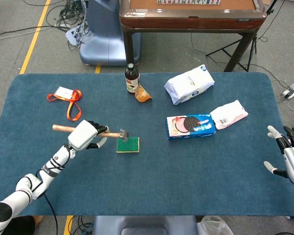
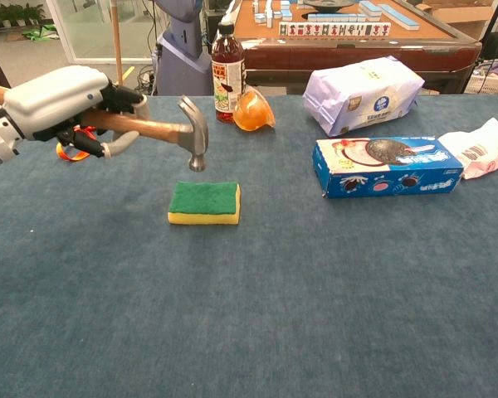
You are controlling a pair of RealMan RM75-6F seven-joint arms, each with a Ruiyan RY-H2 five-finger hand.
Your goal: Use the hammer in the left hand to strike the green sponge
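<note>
The green sponge, green on top and yellow below, lies flat on the blue table. My left hand grips the wooden handle of the hammer. Its metal head hangs in the air just above the sponge's left part, clear of it. My right hand stays at the table's right edge with fingers spread, holding nothing; the chest view does not show it.
A blue cookie box, a white bag and a pink-white packet lie to the right. A dark bottle and an orange wrapper stand behind the sponge. An orange lanyard lies at far left.
</note>
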